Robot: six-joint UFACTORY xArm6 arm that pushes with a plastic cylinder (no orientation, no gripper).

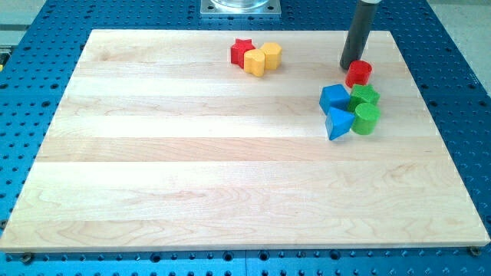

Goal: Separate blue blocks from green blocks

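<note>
A blue cube-like block [334, 96] and a blue triangular block [338, 123] sit at the view's right, touching each other. Right beside them are a green star block [365, 95] and a green cylinder [367, 118], touching the blue ones. A red cylinder [358, 73] sits just above this cluster. My tip [352, 65] stands at the red cylinder's upper left, touching or nearly touching it, above the blue cube.
A red star block [242, 51] and two yellow blocks [255, 62] [271, 54] cluster near the view's top centre. The wooden board [192, 176] lies on a blue perforated table. A metal base shows at the top edge [240, 8].
</note>
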